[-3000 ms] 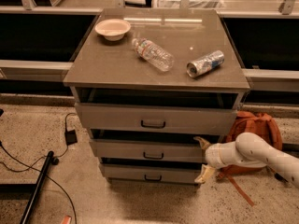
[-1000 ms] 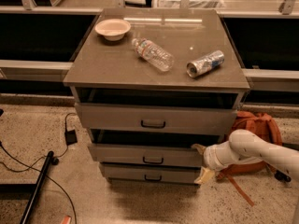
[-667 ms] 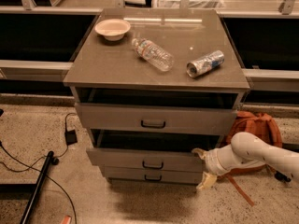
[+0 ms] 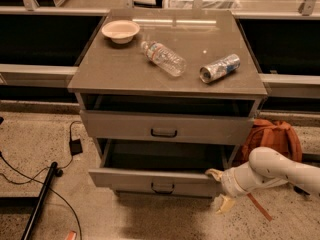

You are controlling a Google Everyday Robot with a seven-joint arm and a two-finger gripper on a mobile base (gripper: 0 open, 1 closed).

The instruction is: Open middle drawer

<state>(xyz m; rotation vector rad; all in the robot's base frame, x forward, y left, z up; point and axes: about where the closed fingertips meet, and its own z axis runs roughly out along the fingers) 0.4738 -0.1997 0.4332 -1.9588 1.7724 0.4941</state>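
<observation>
Two drawer fronts show under the counter (image 4: 115, 69). The lower of them, the middle drawer (image 4: 150, 181), stands pulled well out past the top drawer (image 4: 165, 126), with its dark cavity open above. I judge it a stiff, flat-fronted box on slides: not fragile, moderately heavy, and free to move only straight outward. Its smooth front offers little purchase except the small dark bar handle (image 4: 162, 188) at centre or the top lip. My gripper (image 4: 219, 188) sits at the front's right end, fingers spread one above the other. The upper finger seems hooked on the top edge at the corner, and the lower hangs below the front. Pulling from a corner could rack the drawer, so I would favour the handle. My arm (image 4: 280, 171) reaches in low from the right, forearm nearly level, before an orange backpack (image 4: 272, 136).
</observation>
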